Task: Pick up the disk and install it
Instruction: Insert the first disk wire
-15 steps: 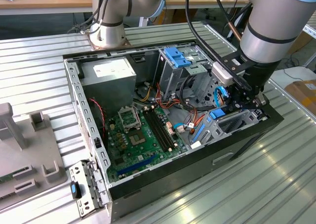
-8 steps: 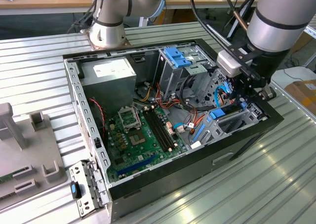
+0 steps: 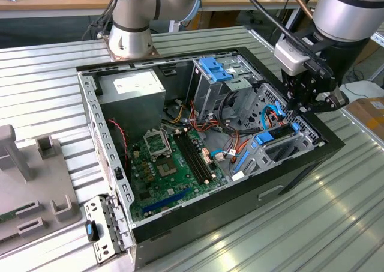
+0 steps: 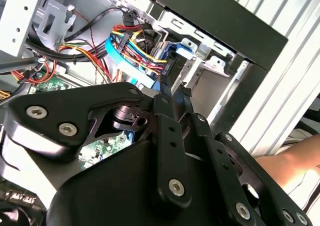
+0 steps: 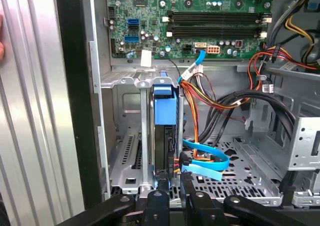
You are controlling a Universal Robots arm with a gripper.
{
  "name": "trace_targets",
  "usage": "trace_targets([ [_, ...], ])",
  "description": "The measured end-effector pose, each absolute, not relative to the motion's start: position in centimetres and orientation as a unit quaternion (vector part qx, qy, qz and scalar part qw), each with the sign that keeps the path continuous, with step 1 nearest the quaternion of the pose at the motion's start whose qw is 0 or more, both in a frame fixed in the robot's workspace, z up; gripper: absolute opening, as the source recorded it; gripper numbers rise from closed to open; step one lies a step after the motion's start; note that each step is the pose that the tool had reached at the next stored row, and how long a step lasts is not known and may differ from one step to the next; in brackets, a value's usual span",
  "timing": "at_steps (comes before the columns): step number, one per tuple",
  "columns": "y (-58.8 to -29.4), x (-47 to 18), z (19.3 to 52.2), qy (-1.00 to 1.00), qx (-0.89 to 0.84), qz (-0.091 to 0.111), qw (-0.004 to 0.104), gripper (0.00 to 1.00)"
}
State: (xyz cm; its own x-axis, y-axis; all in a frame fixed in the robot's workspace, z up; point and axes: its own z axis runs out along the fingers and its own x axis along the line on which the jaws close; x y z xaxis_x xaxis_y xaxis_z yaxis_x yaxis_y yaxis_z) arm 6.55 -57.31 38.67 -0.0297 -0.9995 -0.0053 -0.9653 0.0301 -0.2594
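The disk (image 5: 164,136) stands on edge in a slot of the low grey drive bay (image 5: 127,156) at the front corner of the open computer case (image 3: 300,164). In the first wrist view it shows a bright blue carrier tab above a dark, narrow edge; its flat label face is hidden between the bay's metal walls. In the exterior view it is just a blue strip (image 3: 282,132) at about 2 o'clock from the motherboard (image 3: 171,164).

One disk can be counted, one arm, one hand. The hand (image 3: 304,99) hangs over the case's front end, directly above the disk. In the first wrist view its two black fingers (image 5: 159,198) hang above the disk's near end and stand free of it.

One blue bracket (image 3: 213,69) sits on the tall grey cage between 10 and 11 o'clock from the disk. One grey power-supply box (image 3: 129,92) fills the far corner. Bundled coloured wires (image 5: 210,99) and a flat blue cable (image 5: 207,163) lie just beside the disk. The case rests on a ribbed metal table (image 3: 324,224).
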Motion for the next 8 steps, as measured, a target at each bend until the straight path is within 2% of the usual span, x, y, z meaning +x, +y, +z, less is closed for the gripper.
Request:
trace_targets([
  [8,-57.26,6.55,38.67,0.713,-0.691,-0.085,0.091,0.24],
])
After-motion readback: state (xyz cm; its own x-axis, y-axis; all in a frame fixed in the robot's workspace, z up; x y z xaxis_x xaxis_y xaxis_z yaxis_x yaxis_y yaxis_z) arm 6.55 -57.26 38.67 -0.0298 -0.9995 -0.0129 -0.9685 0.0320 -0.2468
